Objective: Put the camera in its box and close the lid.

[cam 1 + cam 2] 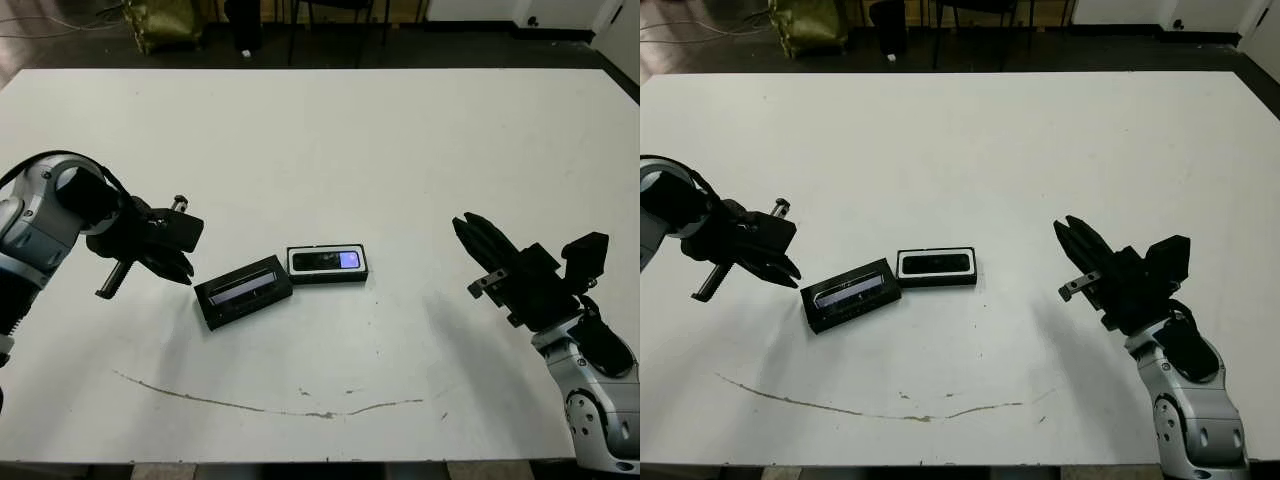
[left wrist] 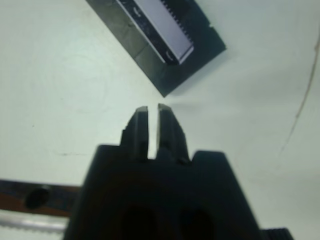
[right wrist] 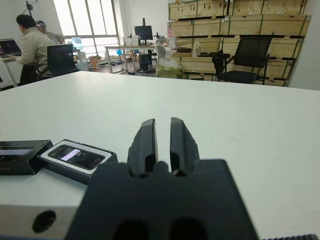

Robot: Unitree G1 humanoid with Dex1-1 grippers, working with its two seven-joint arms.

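The camera [image 1: 327, 261] already lies inside the box [image 1: 327, 265], its glossy face up with the bluish-purple patch toward the robot's right end, so the step in hand is judged to be the closing: the lid [image 1: 243, 291] lies on the white table [image 1: 320, 140] just to the left of the box, angled, with one corner at or very near the box's left end; whether they actually touch is hard to tell from the head views. The left gripper [image 1: 165, 252] hovers close beside the lid's left end with its two fingers drawn nearly together, only a thin slit between them, and nothing held. The right gripper [image 1: 490, 262] hangs well apart to the right of the box, its fingers likewise narrowed to a slim gap and empty. To do this step well, the left gripper would need to spread its fingers first, then take the lid across its narrow width rather than its length, near the middle so it does not swing. The lid should be lifted clear, turned to line up with the box's long axis, and lowered squarely, since a skewed approach could catch an edge and push the light box across the table. The right gripper could steady the box's far end.
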